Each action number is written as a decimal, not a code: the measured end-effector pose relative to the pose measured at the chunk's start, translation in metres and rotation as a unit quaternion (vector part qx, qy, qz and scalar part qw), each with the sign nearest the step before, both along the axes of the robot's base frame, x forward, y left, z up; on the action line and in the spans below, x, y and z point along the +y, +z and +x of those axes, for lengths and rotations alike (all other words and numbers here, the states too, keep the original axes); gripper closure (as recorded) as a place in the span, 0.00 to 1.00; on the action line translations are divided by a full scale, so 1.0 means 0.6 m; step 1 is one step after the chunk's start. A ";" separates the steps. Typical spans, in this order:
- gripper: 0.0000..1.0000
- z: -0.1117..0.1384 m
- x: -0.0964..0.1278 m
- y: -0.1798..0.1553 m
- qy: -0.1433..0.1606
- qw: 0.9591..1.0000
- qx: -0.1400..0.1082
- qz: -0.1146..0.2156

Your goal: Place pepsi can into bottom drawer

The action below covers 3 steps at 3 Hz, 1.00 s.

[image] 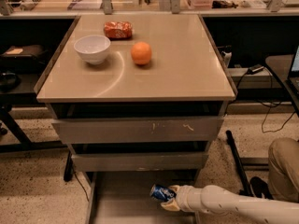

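- Scanning the table (187, 78), I saw a bowl (93, 48), a bag (117, 30) behind it, then an orange (141, 53).
- Below, the bottom drawer (119, 202) stood pulled out.
- The can (161, 192) hung tilted over its right part.
- My gripper (168, 198), reaching in from the right, was clamped on the can.

can (161, 192): dark blue, white lettering
gripper (168, 197): cream, low over the drawer
drawer (122, 205): grey
bowl (92, 48): white
bag (117, 30): orange-red
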State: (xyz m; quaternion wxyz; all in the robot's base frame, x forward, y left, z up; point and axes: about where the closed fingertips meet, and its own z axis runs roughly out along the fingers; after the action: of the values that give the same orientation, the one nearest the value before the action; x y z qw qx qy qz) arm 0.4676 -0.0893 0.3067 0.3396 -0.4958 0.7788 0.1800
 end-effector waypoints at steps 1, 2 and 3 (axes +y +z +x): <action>1.00 0.028 -0.018 -0.070 -0.015 1.000 0.014 -0.013; 1.00 0.028 -0.018 -0.070 -0.015 1.000 0.014 -0.013; 1.00 0.033 -0.011 -0.105 -0.022 0.999 0.023 -0.021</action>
State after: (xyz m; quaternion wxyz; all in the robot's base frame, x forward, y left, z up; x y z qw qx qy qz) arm 0.4876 -0.0960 0.2437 0.3151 -0.4809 0.8009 0.1673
